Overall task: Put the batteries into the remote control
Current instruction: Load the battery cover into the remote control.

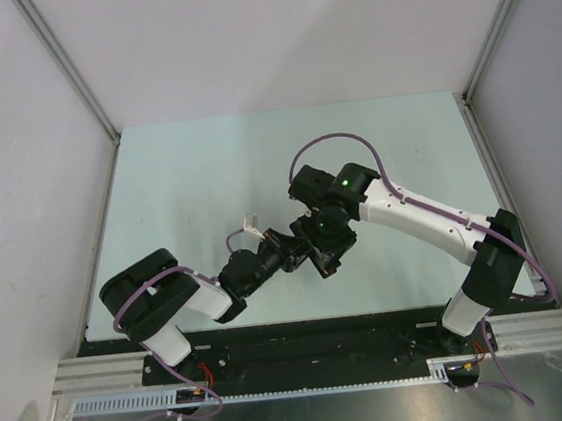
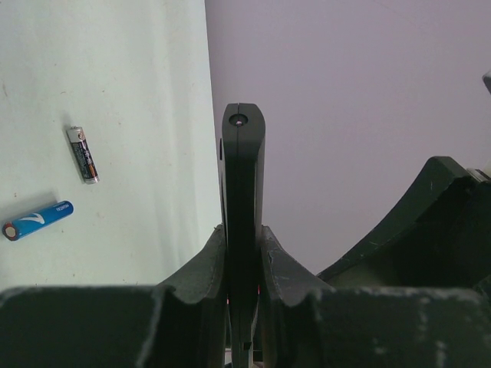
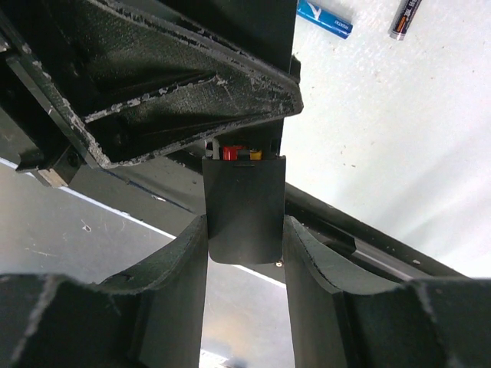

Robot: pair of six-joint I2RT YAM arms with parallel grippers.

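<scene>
Remote control clamped edge-up in left gripper for steadiness; right gripper pinches black cover beside orange-red batteries, likely closing recess.

Pretty bright, even light from overhead, shadows soft. The worktop has a pale glare streak in the right wrist view. The blue battery is sharp with a short shadow; the left tool up close goes soft and nearly black.

Nothing I can actually read here: the blue battery and the dark grey battery both carry print, way too tiny.
</scene>
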